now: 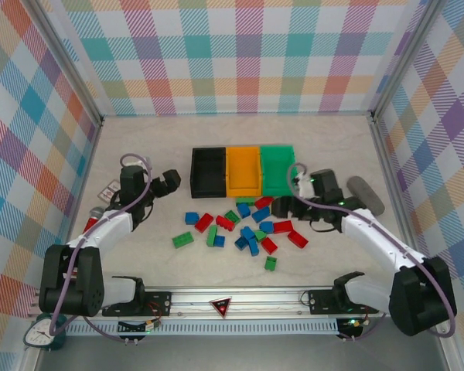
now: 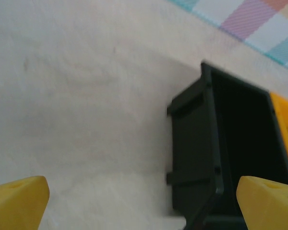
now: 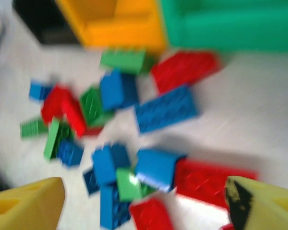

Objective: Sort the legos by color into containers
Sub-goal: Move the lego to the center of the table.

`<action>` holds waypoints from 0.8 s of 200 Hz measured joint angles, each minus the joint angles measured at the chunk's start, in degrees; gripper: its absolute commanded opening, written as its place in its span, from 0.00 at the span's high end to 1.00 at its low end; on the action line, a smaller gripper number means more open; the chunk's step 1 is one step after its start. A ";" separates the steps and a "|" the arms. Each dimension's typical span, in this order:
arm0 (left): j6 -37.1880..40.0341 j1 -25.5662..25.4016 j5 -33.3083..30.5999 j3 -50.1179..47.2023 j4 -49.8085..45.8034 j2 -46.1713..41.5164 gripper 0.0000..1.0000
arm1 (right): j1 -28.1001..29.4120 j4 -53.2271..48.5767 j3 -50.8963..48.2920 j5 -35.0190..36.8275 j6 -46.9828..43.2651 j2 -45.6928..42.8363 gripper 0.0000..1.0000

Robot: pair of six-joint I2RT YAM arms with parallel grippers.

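Note:
Three containers stand side by side at the table's middle: black (image 1: 209, 171), orange (image 1: 243, 170) and green (image 1: 278, 168). Red, blue and green legos (image 1: 240, 228) lie scattered in front of them. My left gripper (image 1: 168, 182) hangs open just left of the black bin (image 2: 197, 143), with bare table between its yellow fingers (image 2: 19, 201). My right gripper (image 1: 284, 206) hovers open over the right side of the pile, near a blue brick (image 3: 156, 165) and a red brick (image 3: 213, 179); this view is blurred. Its jaws hold nothing.
A grey oblong object (image 1: 366, 195) lies right of the right wrist. A patterned card (image 1: 108, 189) and a red tube (image 1: 93, 222) lie left of the left arm. Plaid walls enclose the table on three sides.

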 measured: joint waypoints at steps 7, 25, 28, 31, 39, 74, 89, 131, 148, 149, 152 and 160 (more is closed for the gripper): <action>-0.83 0.00 0.63 -0.83 -0.04 0.00 0.00 | 1.68 -1.90 0.39 0.33 0.35 0.81 0.28; -1.99 -0.04 0.94 -1.92 -0.07 -0.61 0.00 | 4.70 -5.60 0.92 2.51 1.86 3.28 0.31; -2.10 -0.04 0.92 -2.10 -0.04 -0.96 0.00 | 5.22 -6.01 0.98 3.02 1.97 3.72 0.32; -2.23 -0.07 0.92 -2.25 -0.02 -1.29 0.00 | 5.73 -6.45 1.07 3.54 2.12 4.07 0.32; -2.45 -0.07 0.92 -2.73 0.09 -2.45 0.00 | 6.99 -7.50 1.42 5.18 2.69 5.20 0.32; -2.47 -0.83 0.92 -4.02 1.57 -5.38 0.00 | 10.45 -11.19 6.34 13.11 3.28 11.39 0.32; -2.47 -1.16 0.92 -4.02 1.73 -5.38 0.00 | 10.45 -12.39 9.07 16.22 3.26 13.92 0.31; -2.47 -1.60 0.92 -4.02 1.75 -5.38 0.00 | 10.45 -14.86 11.65 23.04 3.21 16.59 0.30; -2.47 -1.68 0.92 -4.02 1.75 -5.35 0.00 | 10.45 -15.76 11.67 24.44 3.21 17.53 0.30; -2.47 -1.73 0.92 -4.02 1.75 -5.35 0.00 | 10.45 -15.78 11.67 24.50 3.21 17.66 0.30; -2.47 -1.75 0.90 -4.02 1.75 -5.35 0.00 | 10.45 -15.87 11.67 24.52 3.21 17.84 0.30; -2.47 -1.90 0.92 -4.02 1.77 -5.35 0.00 | 10.45 -15.96 11.67 24.57 3.23 18.51 0.30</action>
